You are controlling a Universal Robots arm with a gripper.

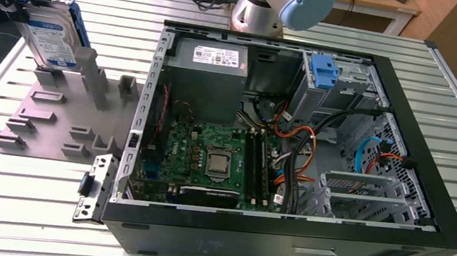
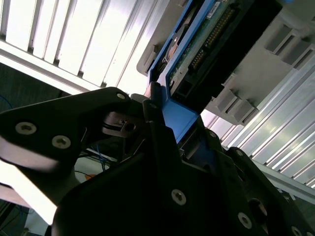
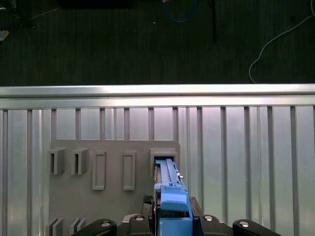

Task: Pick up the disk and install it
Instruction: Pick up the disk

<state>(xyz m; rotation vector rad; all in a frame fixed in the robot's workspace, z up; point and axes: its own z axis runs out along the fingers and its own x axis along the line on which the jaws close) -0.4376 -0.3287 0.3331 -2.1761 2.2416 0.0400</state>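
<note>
Robotics lab: slatted aluminium bench (image 1: 24, 211), opened PC case (image 1: 285, 239), robot arm (image 1: 262, 10).

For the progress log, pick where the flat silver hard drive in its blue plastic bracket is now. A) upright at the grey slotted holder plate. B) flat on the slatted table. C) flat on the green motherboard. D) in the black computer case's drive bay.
A: the exterior view shows the silver hard drive on edge at the grey slotted holder plate, with the gripper clamped on it.

legible text: none | disk (image 1: 49, 38): white-and-blue label, print too small to read | power supply (image 1: 207, 86): white sticker, print too small to read
</note>
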